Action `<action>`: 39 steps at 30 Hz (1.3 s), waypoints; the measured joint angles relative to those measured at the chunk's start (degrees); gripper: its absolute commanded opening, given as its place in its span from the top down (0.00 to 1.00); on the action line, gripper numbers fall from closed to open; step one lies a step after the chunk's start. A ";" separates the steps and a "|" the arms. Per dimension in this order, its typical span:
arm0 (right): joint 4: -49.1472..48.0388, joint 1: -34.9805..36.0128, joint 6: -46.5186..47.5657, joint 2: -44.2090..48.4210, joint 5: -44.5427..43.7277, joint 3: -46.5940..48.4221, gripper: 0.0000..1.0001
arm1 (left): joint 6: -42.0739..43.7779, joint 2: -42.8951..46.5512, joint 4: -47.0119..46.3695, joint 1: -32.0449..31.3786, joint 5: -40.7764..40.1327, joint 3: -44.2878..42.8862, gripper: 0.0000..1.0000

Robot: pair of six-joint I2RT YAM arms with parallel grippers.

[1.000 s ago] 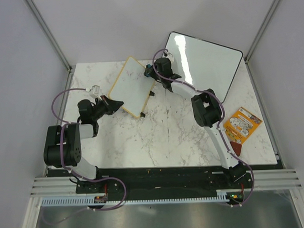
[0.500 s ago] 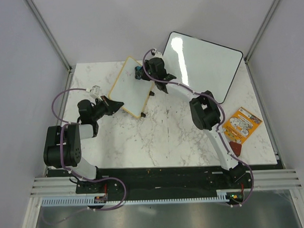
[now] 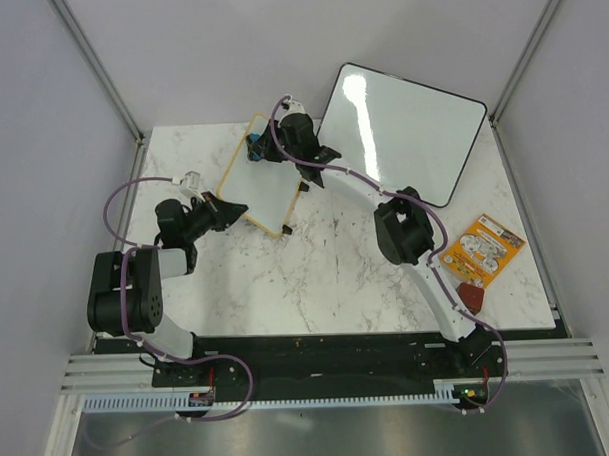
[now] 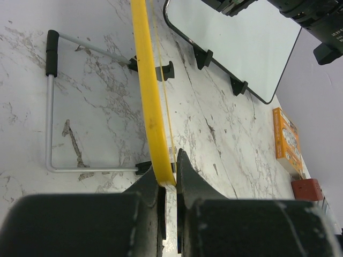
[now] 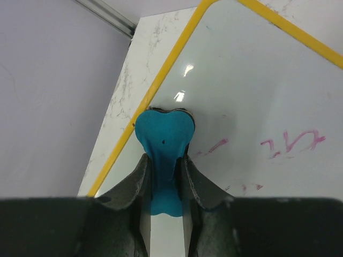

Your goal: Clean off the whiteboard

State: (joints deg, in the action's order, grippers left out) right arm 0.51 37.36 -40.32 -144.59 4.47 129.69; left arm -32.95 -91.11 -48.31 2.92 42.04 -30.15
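Clearly the wiping step is in hand: the whiteboard (image 3: 258, 185), propped at a tilt on its wire stand (image 4: 51, 118) in the upper middle of the overhead view, carries pink handwriting (image 5: 292, 143) toward the right of the right wrist view, not yet wiped. A blue eraser (image 5: 163, 134) sits pressed on the white surface just inside the yellow frame, left of those marks, and the right gripper (image 5: 163, 160) has its fingers clamped on the eraser's narrow handle. At the board's lower corner the left gripper (image 4: 169, 172) has its fingers pinched together on the yellow frame edge, apparently steadying it. By this reading, the next move calls for dragging the eraser rightward across the pink strokes with even pressure, the left grip bracing the board against sliding. Behind, at the upper right of the overhead view, leans the larger black-framed board (image 3: 406, 129), blank, on the marble table (image 3: 336, 267).
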 measured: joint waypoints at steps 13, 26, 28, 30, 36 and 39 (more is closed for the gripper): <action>2.95 -4.15 -4.04 -3.50 3.34 2.05 1.00 | -0.87 0.00 0.70 -0.28 -0.11 -0.02 0.98; 4.07 -6.03 -1.42 -1.44 4.83 -3.23 1.00 | -0.87 0.09 0.72 -0.57 0.09 -0.02 0.98; 4.81 -5.86 -0.07 -1.14 4.57 -3.23 1.00 | -0.87 0.11 0.72 -0.66 0.09 -0.02 0.98; 5.64 -5.46 1.40 -0.98 3.78 -2.78 1.00 | -0.87 0.13 0.72 -0.66 0.11 0.00 0.98; 10.56 -3.74 5.14 -1.31 3.13 1.18 1.00 | -0.85 0.22 1.07 -0.66 0.11 0.00 0.98; 12.13 -2.69 6.05 -1.60 3.91 2.93 1.00 | -0.85 0.22 1.42 -0.66 0.33 0.11 0.98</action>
State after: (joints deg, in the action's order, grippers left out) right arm 12.64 34.68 -34.26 -146.19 8.38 132.62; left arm -33.80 -90.89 -46.89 2.26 42.37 -30.04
